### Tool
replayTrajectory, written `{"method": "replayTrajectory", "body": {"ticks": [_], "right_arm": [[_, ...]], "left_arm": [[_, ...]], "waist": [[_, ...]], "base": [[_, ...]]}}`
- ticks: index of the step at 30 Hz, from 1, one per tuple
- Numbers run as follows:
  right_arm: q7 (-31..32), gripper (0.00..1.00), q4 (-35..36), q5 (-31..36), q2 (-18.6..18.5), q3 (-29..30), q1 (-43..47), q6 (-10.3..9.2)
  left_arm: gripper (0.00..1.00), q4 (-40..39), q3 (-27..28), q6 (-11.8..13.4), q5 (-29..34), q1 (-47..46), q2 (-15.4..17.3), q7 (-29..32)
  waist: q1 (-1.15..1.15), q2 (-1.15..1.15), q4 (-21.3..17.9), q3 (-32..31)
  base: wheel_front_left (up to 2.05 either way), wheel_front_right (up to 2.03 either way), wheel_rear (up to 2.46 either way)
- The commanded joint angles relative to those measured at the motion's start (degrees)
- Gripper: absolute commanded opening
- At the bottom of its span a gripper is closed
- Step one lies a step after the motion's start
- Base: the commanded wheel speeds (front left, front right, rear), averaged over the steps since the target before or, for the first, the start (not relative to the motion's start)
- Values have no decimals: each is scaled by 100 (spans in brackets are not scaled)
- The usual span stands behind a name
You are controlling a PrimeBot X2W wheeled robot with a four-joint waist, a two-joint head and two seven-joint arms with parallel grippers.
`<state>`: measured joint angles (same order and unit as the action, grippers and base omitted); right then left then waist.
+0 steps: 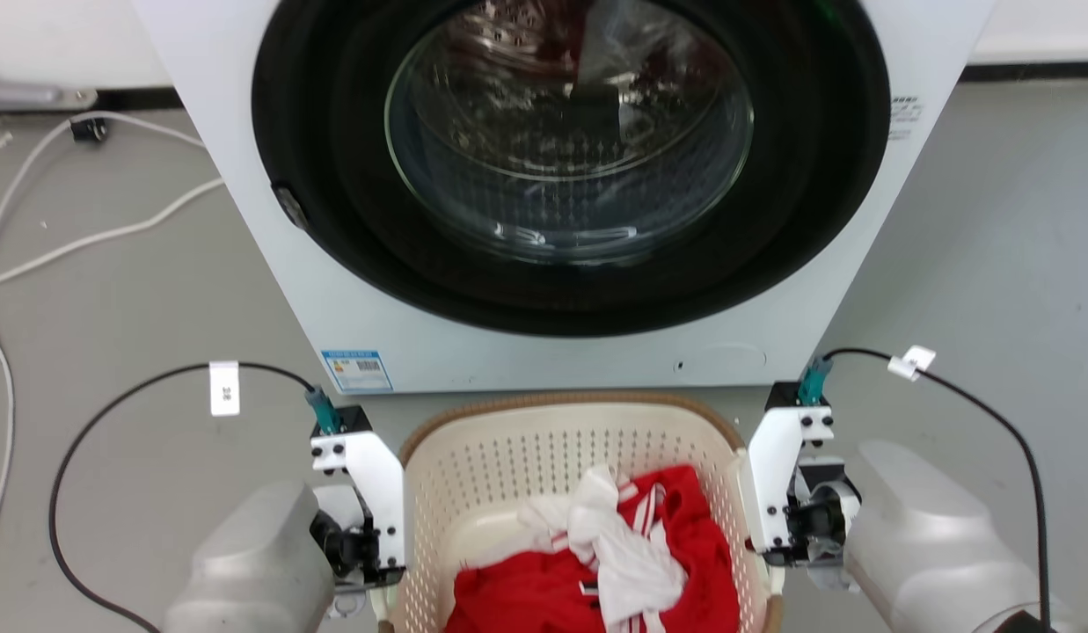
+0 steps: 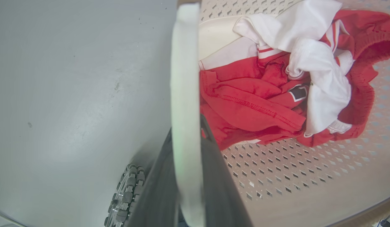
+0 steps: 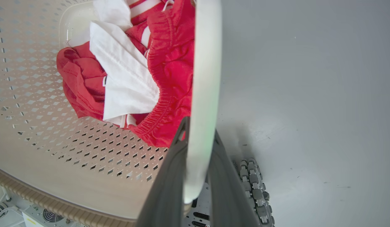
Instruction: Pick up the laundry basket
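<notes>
Flanking the laundry basket (image 1: 552, 440), left tool (image 2: 186, 126) and right tool (image 3: 199, 126) each clamp a white handle (image 2: 185, 63). The head view adds the washing machine (image 1: 332, 290) beyond both tools.

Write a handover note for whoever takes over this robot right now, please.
Left gripper: shut on a side handle of the laundry basket.
Right gripper: shut on the opposite handle.
Basket stands before the washing machine, red and white clothes inside.
Done: both handles gripped.
Left: lifting it; I cannot tell whether it is off the floor yet.
</notes>
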<state>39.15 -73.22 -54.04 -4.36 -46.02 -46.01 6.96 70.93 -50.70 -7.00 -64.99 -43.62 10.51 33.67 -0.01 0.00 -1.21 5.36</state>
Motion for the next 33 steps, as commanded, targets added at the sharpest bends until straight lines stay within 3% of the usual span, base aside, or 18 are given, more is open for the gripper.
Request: {"method": "replayTrajectory", "body": {"ticks": [1, 12, 33], "right_arm": [[90, 0, 74, -113, 236, 4, 97, 96], [227, 0, 5, -138, 179, -3, 341, 95], [20, 0, -20, -108, 143, 37, 570, 95]], "left_arm": [[0, -76, -11, -86, -79, 88, -252, 45], [0, -25, -118, -84, -106, 292, -307, 40], [0, -50, -325, -84, -163, 409, -386, -85]], "waist": [[1, 0, 19, -200], [1, 0, 91, -658], [1, 0, 142, -899]], "base": [[0, 0, 0], [0, 0, 0], [0, 0, 0]]}}
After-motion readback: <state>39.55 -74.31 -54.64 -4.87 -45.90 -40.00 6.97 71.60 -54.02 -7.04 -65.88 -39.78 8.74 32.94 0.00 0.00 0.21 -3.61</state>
